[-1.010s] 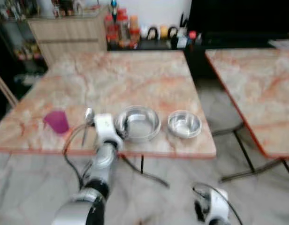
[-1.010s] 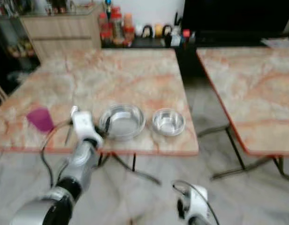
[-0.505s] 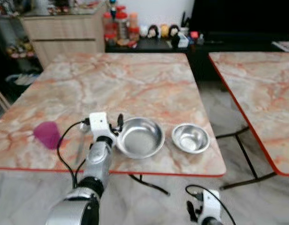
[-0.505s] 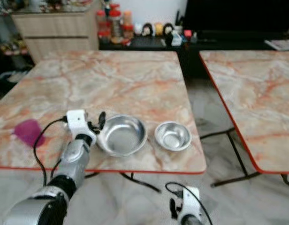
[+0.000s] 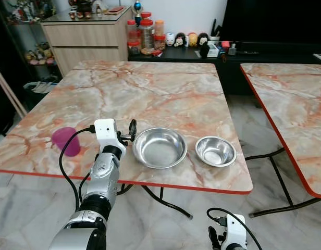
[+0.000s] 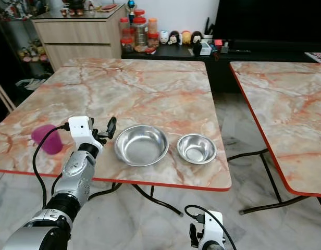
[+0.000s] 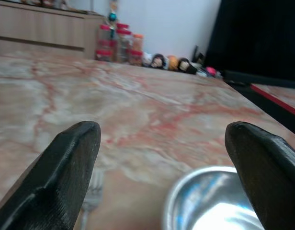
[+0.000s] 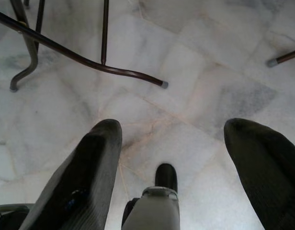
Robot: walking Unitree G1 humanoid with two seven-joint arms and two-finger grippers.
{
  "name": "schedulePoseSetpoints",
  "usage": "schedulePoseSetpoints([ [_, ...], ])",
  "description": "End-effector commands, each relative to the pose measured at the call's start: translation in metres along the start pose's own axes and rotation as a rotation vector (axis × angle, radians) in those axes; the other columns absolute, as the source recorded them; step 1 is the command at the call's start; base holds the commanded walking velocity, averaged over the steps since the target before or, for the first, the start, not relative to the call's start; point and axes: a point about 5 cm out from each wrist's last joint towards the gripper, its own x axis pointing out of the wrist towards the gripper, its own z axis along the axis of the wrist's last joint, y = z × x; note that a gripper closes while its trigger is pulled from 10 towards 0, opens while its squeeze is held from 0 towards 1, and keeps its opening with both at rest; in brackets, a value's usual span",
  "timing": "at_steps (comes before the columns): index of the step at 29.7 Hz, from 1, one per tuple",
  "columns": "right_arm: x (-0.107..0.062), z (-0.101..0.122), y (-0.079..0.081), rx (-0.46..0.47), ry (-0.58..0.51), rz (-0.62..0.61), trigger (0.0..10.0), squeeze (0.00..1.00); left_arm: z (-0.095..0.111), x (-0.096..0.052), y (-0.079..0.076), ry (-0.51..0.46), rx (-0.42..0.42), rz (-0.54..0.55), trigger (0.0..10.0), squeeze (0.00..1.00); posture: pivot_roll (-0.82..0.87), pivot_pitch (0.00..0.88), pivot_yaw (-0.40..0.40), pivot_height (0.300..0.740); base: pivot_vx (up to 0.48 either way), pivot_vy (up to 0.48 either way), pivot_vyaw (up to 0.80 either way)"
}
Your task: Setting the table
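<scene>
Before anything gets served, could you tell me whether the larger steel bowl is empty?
Empty: the larger bowl shows only bare, shiny metal inside.

L arm [image 5: 100,192]: silver tube segments w/ black joint rings, white boxy wrist block, black cable looping off it, slim black fingers [image 5: 132,127]. R arm's wrist [image 5: 232,237]: white block, thin black cable. R pincer [image 8: 174,163]: two broad matte-black fingers, grey body between.

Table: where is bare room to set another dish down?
The table is bare across its whole far half behind the large bowl and small bowl. Crowded: the near edge, with pink cup, left gripper and fork.
</scene>
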Motion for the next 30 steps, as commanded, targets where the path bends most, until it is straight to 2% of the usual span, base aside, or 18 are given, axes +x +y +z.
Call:
schedulePoseSetpoints([
  [1,0.0,0.001,-0.001,-0.003,0.004,-0.003,10.0,0.0,0.004,0.001,-0.003,0.005,-0.004,-0.036,10.0,1.0,-0.02,0.0,0.003,0.74,0.0,0.0,0.0],
  [2,0.0,0.001,-0.001,-0.003,0.004,-0.003,10.0,0.0,0.004,0.001,-0.003,0.005,-0.004,-0.036,10.0,1.0,-0.02,0.0,0.003,0.74,0.0,0.0,0.0],
  [4,0.0,0.0,0.001,-0.006,0.008,0.001,10.0,0.0,-0.007,-0.002,-0.014,0.144,0.037,-0.171,10.0,1.0,-0.01,0.0,0.007,0.74,0.0,0.0,0.0],
  [9,0.0,-0.001,0.004,-0.006,0.012,0.006,10.0,0.0,-0.008,-0.002,-0.019,0.174,0.058,-0.21,10.0,1.0,0.0,0.0,0.007,0.74,0.0,0.0,0.0],
  [10,0.001,-0.001,0.005,-0.006,0.012,0.009,10.0,0.0,-0.011,-0.002,-0.021,0.191,0.074,-0.21,10.0,0.0,0.0,0.0,0.008,0.74,0.0,0.0,0.0],
  [13,0.001,-0.001,0.006,-0.004,0.013,0.009,10.0,0.0,-0.018,-0.001,-0.021,0.25,0.088,-0.18,10.0,0.0,-0.01,0.0,0.009,0.74,0.0,0.0,0.0],
  [18,0.0,-0.002,0.005,0.004,0.013,0.006,10.0,0.0,-0.018,-0.002,-0.026,0.272,0.072,-0.191,10.0,0.0,-0.01,0.0,0.009,0.74,0.0,0.0,0.0],
  [20,0.0,-0.002,0.004,0.007,0.016,0.002,10.0,0.0,-0.015,0.002,-0.024,0.261,0.024,-0.127,10.0,0.0,-0.01,0.0,0.007,0.74,0.0,0.0,0.0],
  [23,0.0,-0.002,0.004,0.006,0.014,0.002,10.0,0.0,-0.011,0.007,-0.02,0.262,0.022,-0.066,10.0,0.0,-0.01,0.0,0.007,0.74,0.0,0.0,0.0],
  [30,0.0,-0.001,0.004,0.009,0.012,0.0,10.0,0.0,-0.001,0.013,-0.021,0.302,-0.018,-0.07,10.0,0.0,-0.01,0.0,0.007,0.74,0.0,0.0,0.0],
])
